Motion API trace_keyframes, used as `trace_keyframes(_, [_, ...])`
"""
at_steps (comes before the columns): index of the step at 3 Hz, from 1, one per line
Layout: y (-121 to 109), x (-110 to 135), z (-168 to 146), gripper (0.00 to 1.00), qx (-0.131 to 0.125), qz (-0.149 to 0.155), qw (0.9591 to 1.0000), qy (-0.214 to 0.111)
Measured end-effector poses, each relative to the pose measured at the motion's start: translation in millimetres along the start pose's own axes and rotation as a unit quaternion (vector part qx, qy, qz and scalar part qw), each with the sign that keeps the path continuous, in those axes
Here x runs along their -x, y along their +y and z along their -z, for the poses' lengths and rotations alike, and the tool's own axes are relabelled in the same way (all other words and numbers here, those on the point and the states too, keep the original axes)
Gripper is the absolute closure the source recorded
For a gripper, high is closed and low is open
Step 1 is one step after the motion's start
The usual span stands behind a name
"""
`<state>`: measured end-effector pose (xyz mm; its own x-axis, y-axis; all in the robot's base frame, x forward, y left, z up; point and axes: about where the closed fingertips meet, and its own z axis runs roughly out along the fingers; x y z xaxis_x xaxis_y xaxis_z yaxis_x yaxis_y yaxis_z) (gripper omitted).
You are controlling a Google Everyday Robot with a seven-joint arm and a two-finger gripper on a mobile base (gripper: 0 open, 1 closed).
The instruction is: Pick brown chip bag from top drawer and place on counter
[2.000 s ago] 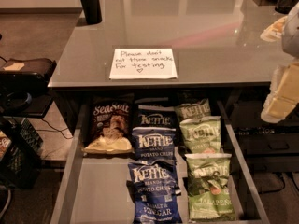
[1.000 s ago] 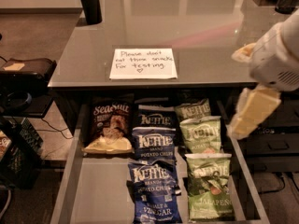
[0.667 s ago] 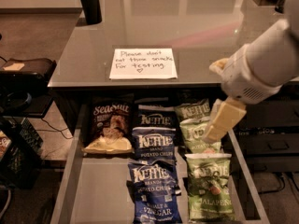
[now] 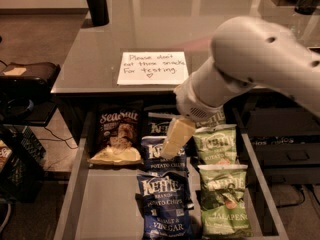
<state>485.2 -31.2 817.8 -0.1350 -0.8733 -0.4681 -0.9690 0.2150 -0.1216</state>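
1. The brown chip bag [image 4: 116, 134] lies flat in the far-left corner of the top drawer [image 4: 102, 206]. Its long axis runs near to far, with white "Sea Salt" lettering at the far end.
2. The pincer [image 4: 175, 138] hangs over the middle column, so the bag lies just to its left. The grasp likely needs a leftward shift first. The pincer is spread wide.
3. Blue Kettle bags [image 4: 162, 204] fill the middle column, and the near one reads "Vinegar". Green Kettle bags [image 4: 222, 201] lie to the right, marked "Jalapeño".
4. On the bench [image 4: 100, 59] beyond, a white note [image 4: 152, 68] reads "Please don't eat these snacks. For testing".
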Motion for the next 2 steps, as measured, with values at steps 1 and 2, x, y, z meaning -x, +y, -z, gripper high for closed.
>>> trace_keyframes(1, [0.9,3.2,-3.1,0.00,0.003,0.000,1.0000,0.000])
trace_keyframes(2, [7.9,5.7,-11.9,0.00,0.011,0.008,0.9999,0.006])
